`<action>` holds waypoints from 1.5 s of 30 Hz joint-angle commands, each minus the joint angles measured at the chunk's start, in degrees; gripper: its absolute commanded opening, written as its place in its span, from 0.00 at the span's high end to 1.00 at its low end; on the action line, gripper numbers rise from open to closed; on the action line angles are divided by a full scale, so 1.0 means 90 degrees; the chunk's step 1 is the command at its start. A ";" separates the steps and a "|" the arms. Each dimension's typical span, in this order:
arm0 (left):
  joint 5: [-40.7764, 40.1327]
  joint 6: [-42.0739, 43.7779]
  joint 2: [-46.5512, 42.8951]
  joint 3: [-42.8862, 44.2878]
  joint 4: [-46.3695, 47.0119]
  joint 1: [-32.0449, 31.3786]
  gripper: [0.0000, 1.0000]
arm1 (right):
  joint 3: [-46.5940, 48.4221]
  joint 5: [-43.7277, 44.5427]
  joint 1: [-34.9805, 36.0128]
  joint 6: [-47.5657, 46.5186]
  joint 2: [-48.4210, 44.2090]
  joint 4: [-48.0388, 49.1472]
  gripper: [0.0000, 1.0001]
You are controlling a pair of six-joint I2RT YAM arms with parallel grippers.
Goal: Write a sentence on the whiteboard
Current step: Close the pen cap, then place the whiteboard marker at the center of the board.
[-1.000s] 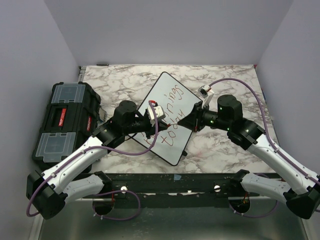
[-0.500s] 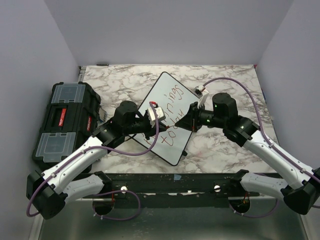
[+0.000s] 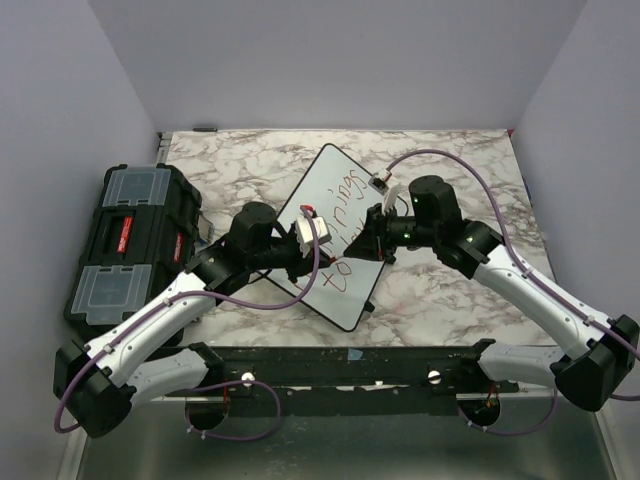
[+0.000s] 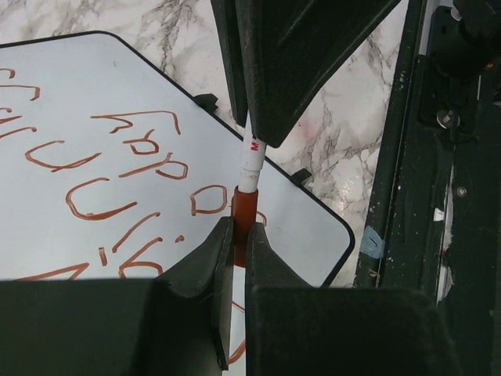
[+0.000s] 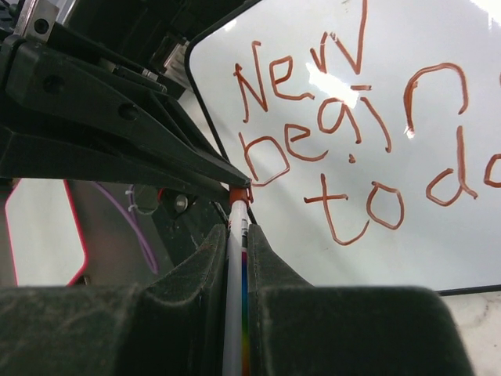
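Whiteboard [image 3: 318,185] flat at the middle of the marble tabletop [image 3: 450,290], turned cornerwise, with one rounded corner toward the far edge and the opposite one close to the near edge. Thin black frame all round; small black feet visible along its edge in the left wrist view [image 4: 47,86].

Sentence [image 5: 337,129] in red marker strokes across the board. Readable from the right wrist camera: "New" on the first line, "begin" with more letters running out of frame on the second, "to" and part of a following word on the third. From above, only "ings" and part of the last line [image 3: 340,270] uncovered between the two arms. Same lettering [image 4: 117,180] seen upside down by the left wrist camera.

Both arms reaching inward over the board, tips nearly meeting above its middle. Right gripper [image 3: 368,240] clenched on the white barrel of a marker [image 5: 235,298], fingers pressed tight on either side of it [image 5: 237,239]. Left gripper [image 3: 305,250] clamped onto the red cap [image 4: 244,207] at the marker's other end, jaws pinched right down on it [image 4: 235,235]. Marker [image 4: 250,157] spanning the short gap from one gripper to the other, above the board. Not touching the surface, well clear of it.

Black toolbox [image 3: 130,245] with clear lid compartments at the left edge of the tabletop, apart from the board. Purple cables [image 3: 460,160] looping off each wrist.
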 commanded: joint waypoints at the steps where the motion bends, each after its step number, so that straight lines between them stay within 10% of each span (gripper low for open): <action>1: 0.1025 -0.0084 -0.0040 0.0378 0.0454 -0.0059 1.00 | 0.0137 -0.0656 0.0060 -0.0225 0.0230 0.0050 0.99; 32: 0.2792 -0.2826 0.1086 0.1442 0.2774 -0.0277 1.00 | -0.1174 -0.1264 0.0110 -0.0524 -0.0131 0.1158 0.99; 45: 0.1674 -0.2490 0.1121 0.1166 0.2035 -0.0268 0.90 | -0.0730 0.2860 0.0110 0.0218 -0.0371 -0.0548 0.99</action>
